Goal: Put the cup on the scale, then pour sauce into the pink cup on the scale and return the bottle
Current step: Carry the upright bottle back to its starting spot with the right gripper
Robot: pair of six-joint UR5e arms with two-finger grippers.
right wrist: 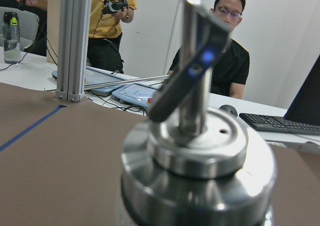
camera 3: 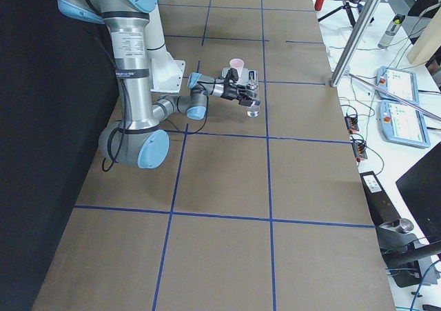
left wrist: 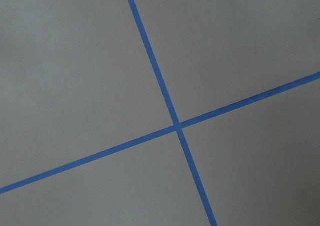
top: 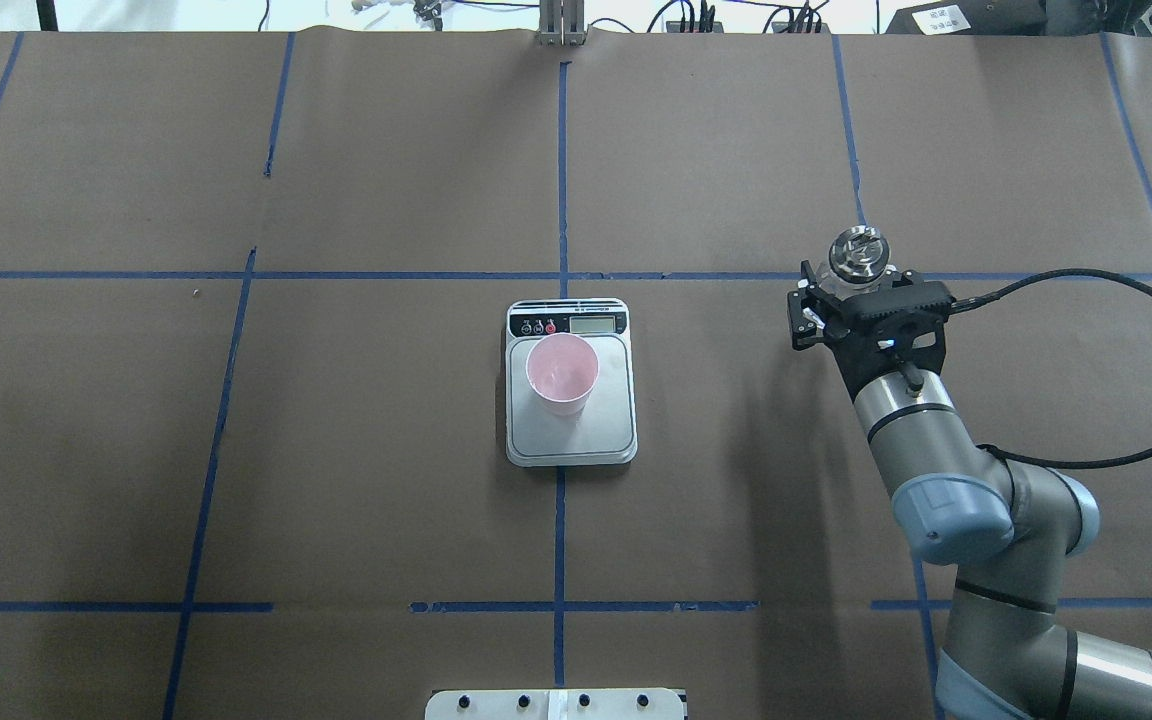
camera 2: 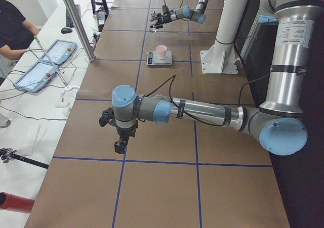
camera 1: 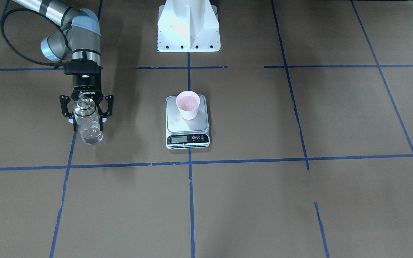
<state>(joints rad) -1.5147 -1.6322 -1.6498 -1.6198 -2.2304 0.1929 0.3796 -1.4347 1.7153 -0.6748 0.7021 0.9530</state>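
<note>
One step looks done, cup point(camera 1: 188, 104) standing on the scale point(camera 1: 187, 125), so your pour comes next: the bottle point(camera 1: 90, 135) is upright at the scale's nine o'clock in the front-facing view, apparently pinched around the middle of its body between the jaws of the right gripper point(camera 1: 88, 125), and you must carry it over and tip it

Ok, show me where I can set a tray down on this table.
Free: the bare paper on the robot's left of the scale, and the strip between scale and bottle. Crowded: around the right gripper at the bottle.
</note>
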